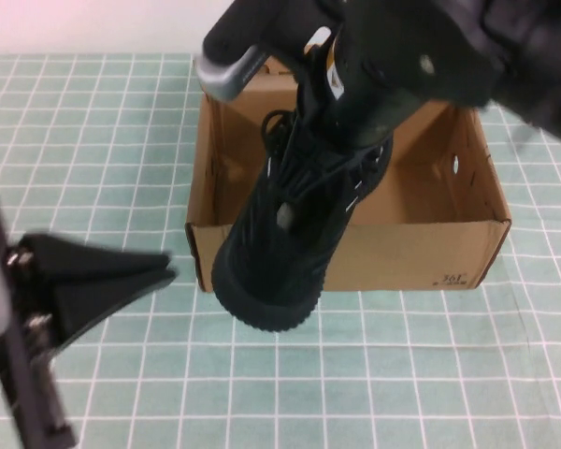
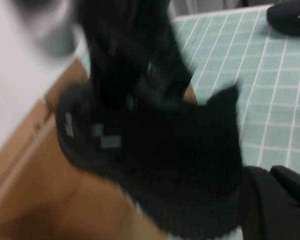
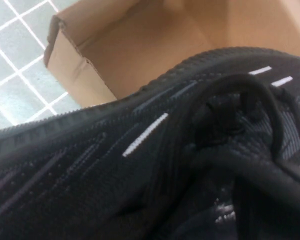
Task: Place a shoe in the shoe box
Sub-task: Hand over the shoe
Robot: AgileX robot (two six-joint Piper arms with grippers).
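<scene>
Green mat [image 1: 93, 122]: checked, covers the table under everything.
Box [image 1: 411, 253]: brown cardboard, open, on the mat at centre.
Shoe [image 1: 280, 243]: black knit, held in the air, toe hanging down over the box's front wall.
Right gripper [image 1: 341, 89]: above the box, clamped on the shoe's heel end.
Left gripper [image 1: 164, 274]: high at left, just beside the box's front corner; fingers shut, holding nothing.
</scene>
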